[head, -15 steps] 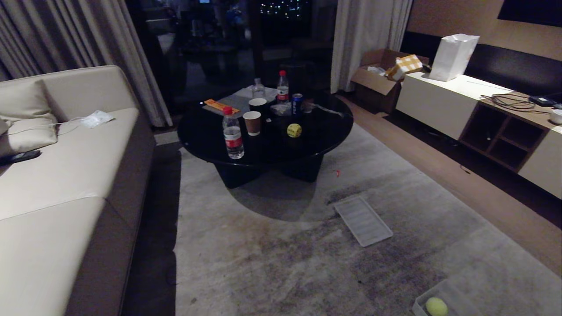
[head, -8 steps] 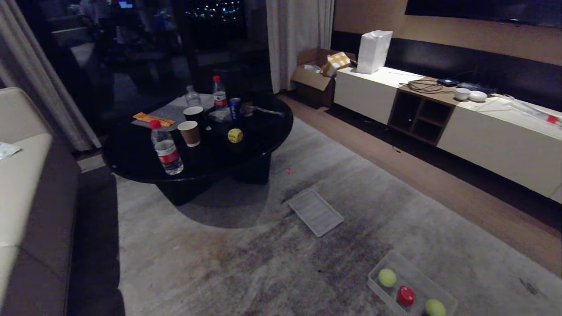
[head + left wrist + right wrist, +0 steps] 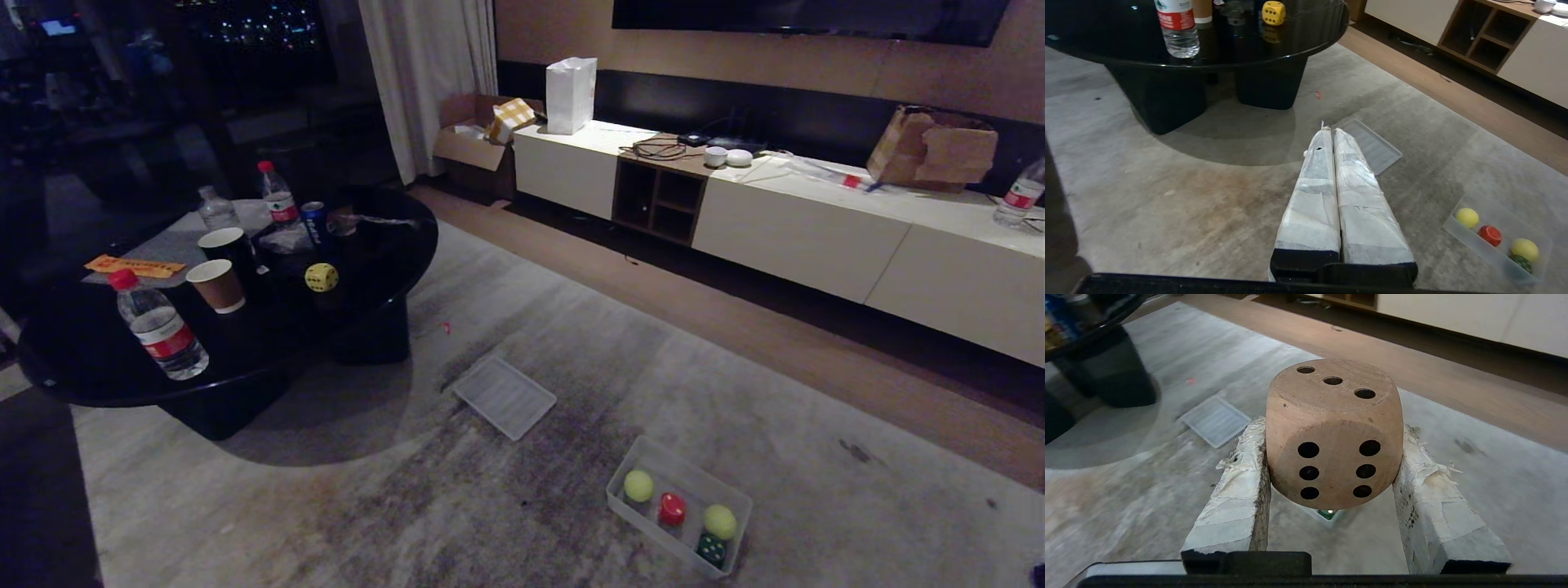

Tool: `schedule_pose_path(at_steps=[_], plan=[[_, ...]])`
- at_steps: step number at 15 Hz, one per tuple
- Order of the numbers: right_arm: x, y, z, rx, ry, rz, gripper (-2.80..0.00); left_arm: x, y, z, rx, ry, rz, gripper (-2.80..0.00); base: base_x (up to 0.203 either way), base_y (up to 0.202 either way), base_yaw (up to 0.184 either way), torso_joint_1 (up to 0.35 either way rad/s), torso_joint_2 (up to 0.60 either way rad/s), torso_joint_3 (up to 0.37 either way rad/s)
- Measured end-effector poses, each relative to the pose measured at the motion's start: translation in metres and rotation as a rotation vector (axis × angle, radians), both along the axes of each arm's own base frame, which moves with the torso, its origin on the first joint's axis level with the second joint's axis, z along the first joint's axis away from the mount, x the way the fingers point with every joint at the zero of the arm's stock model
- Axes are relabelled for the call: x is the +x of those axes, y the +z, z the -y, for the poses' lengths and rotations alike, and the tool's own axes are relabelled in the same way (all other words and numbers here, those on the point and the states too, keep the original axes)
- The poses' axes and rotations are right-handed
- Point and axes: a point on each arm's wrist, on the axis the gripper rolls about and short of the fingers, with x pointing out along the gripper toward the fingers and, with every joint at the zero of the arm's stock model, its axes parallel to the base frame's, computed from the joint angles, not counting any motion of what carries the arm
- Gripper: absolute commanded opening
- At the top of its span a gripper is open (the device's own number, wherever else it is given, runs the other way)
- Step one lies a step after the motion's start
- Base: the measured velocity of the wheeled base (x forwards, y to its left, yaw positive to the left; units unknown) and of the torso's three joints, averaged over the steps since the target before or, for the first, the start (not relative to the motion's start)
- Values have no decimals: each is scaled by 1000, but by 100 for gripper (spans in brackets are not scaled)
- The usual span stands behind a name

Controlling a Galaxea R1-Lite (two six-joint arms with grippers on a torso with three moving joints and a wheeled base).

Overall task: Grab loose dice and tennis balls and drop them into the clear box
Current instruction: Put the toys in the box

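Note:
My right gripper (image 3: pixel 1332 428) is shut on the tan die (image 3: pixel 1331 465), held above the carpet. A corner of the clear box (image 3: pixel 1312 513) shows just below the die. In the head view the clear box (image 3: pixel 653 452) lies on the carpet at the lower right. It holds two tennis balls (image 3: pixel 638 485) (image 3: pixel 719 521), a red die (image 3: pixel 672 508) and a dark green die (image 3: pixel 711 549). A yellow die (image 3: pixel 321 277) sits on the black round table (image 3: pixel 65 359). My left gripper (image 3: pixel 1329 131) is shut and empty over the carpet. Neither gripper shows in the head view.
The box's flat ribbed lid (image 3: pixel 504 397) lies on the carpet between table and box. Water bottles (image 3: pixel 159 327), paper cups (image 3: pixel 217 284) and a can (image 3: pixel 313 220) stand around the yellow die. A long white cabinet (image 3: pixel 784 237) runs along the far wall.
The head view has swung to the right, so the whole scene shifted left. The sofa left the picture and the clear box with its contents came fully into view.

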Motion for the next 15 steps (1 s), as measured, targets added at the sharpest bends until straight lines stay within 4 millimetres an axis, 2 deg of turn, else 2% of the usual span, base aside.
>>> schedule_pose_path(at_steps=[5, 15], plan=[[0, 0, 0, 0, 0, -1, -280, 0, 0, 0, -1, 0, 0, -280, 0, 0, 0, 2, 0, -25], [0, 0, 0, -15, 1, -1, -280, 0, 0, 0, -1, 0, 0, -280, 0, 0, 0, 2, 4, -193]])
